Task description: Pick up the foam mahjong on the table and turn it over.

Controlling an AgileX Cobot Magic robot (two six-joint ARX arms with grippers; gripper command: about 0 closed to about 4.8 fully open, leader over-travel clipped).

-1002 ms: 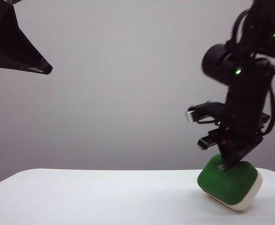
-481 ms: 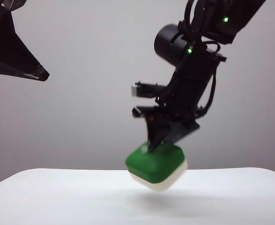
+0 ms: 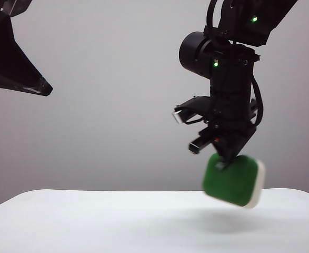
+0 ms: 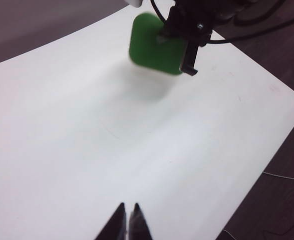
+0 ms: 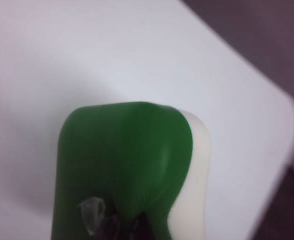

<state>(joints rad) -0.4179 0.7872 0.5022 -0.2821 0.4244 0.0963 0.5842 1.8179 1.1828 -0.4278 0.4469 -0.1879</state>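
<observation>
Foam mahjong clear of the table, hanging tilted on the right side of the exterior view, green half toward the camera, cream edge at its right. Clamped at the upper edge by the right gripper. Left gripper pressed together, empty, high at upper left, well apart.

Right gripper points down, low at right of centre, jaws clamped on a held block. Left gripper raised at far left, jaws together.
</observation>
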